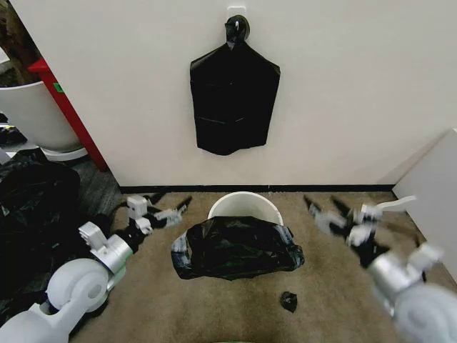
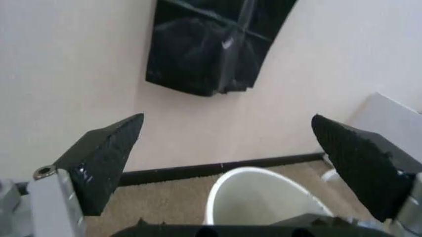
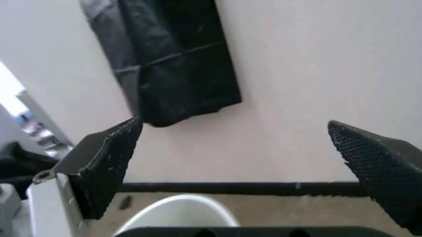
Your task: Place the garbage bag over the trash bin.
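Jaws open both grippers, flanking trash bin [image 1: 245, 206]; garbage bag [image 1: 235, 247] half-draped; no writing legible.

L hand [image 2: 228, 168] open left of bin [image 2: 264, 197]

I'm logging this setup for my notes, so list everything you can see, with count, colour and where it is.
garbage bag: one, glossy black, crumpled over the near side of the bin, between the two grippers.
trash bin: one, cream-white, on the carpet near the wall, its opening partly covered by the bag.
flat bag bundle: one, black, knotted top, hanging from a wall hook above the bin.
plastic scrap: one, black, on the carpet in front of the bag.
bulky plastic mass: one, black, far left.
large tub: one, white, upper left.
red post: one, beside the tub.
white panel: one, far right.
left gripper: open, left of the bin.
right gripper: open, right of the bin.
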You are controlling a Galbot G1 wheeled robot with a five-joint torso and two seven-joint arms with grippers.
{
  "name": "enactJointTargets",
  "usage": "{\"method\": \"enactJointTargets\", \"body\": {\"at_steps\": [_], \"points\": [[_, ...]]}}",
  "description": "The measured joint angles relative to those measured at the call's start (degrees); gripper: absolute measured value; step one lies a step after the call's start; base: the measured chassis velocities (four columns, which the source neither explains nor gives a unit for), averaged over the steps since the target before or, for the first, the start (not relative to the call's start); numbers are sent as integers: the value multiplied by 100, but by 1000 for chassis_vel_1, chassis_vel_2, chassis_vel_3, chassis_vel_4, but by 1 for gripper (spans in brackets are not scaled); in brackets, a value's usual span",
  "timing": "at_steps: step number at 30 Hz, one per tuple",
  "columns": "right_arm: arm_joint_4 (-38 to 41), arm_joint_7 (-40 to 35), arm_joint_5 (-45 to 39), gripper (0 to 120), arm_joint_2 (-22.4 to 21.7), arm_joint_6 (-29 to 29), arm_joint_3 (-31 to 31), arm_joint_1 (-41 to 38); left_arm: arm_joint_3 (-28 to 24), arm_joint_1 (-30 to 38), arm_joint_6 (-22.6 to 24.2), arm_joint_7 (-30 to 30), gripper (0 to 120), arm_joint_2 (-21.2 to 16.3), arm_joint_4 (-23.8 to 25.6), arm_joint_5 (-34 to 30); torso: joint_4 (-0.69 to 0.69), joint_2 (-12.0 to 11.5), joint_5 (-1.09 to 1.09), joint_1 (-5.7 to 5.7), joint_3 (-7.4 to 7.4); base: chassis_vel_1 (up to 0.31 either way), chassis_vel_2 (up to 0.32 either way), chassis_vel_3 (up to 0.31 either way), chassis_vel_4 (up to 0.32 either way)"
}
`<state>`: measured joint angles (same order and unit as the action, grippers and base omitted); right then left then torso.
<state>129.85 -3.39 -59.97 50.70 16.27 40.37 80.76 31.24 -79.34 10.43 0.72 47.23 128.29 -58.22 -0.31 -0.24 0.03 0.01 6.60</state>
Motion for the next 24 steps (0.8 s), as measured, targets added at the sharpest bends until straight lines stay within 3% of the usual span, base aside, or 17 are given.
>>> {"method": "enactJointTargets", "body": {"at_steps": [4,10,13,17,19,24], "points": [[-380,51,-195,100,-810,788,196,-375,54,-36,762,-956,100,69,633,-343,-1,0,0,0,0,0,0,0,0],[-727,60,-550,100,-1446,1947,366,-859,-103,24,1384,-1708,100,-40,880,-540,-8,0,0,0,0,0,0,0,0],[-1011,149,-797,100,-1725,2500,-75,-1599,-2,-133,1579,-1974,100,-7,992,-609,-2,0,4,0,0,0,0,0,0],[-1303,538,-885,100,-2017,2633,-607,-2291,55,-190,1699,-2140,100,58,1047,-631,-1,0,-7,0,0,0,0,0,0],[-1488,643,-876,100,-2116,2641,-984,-2697,72,-190,1747,-2153,100,76,1063,-628,-2,0,1,0,0,0,0,0,0],[-2342,1301,-743,100,-2047,2631,-2666,-4497,106,-165,1905,-2054,100,73,983,-402,-2,-1,-4,0,0,0,0,0,0]]}}
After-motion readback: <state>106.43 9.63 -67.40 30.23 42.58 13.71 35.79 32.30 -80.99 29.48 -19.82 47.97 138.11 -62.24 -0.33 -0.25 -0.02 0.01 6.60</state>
